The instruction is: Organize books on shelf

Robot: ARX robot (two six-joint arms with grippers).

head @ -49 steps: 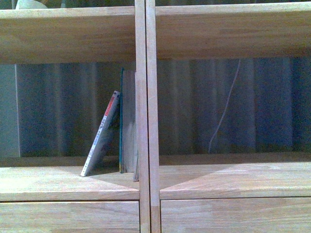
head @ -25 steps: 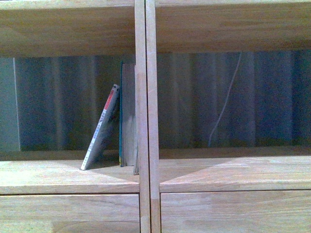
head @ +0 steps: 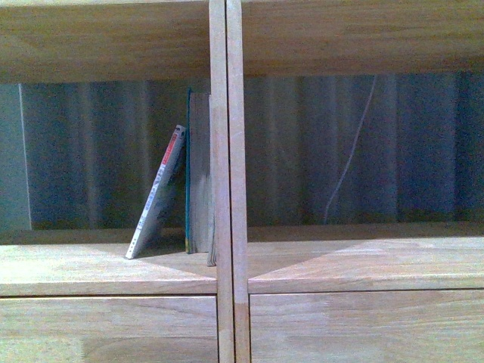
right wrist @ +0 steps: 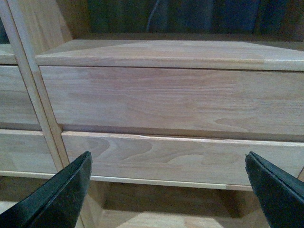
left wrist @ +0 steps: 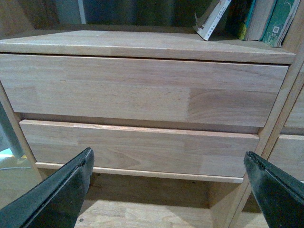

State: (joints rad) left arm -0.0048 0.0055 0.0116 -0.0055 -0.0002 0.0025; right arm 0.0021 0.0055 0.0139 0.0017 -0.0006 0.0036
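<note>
The light-wood shelf (head: 227, 189) fills the front view. In its left compartment the thin white paperback (head: 156, 195) with red-white spine leans right against the thicker teal book (head: 198, 174), which stands upright against the centre post. Both also show in the left wrist view, the paperback (left wrist: 212, 19) and the teal book (left wrist: 281, 19), above the drawer fronts (left wrist: 142, 90). My left gripper (left wrist: 168, 166) is open and empty, low before the left drawers. My right gripper (right wrist: 167, 166) is open and empty, low before the right drawers (right wrist: 175, 99). Neither gripper shows in the front view.
A thin pale cable (head: 349, 159) hangs behind the right compartment, in front of a dark curtain. The right compartment's board (head: 363, 265) holds no books. The floor under the bookcase (left wrist: 142, 213) is pale wood.
The front view has dropped slightly: the shelf and both books sit higher in the picture than one second ago. The books keep the same pose.
</note>
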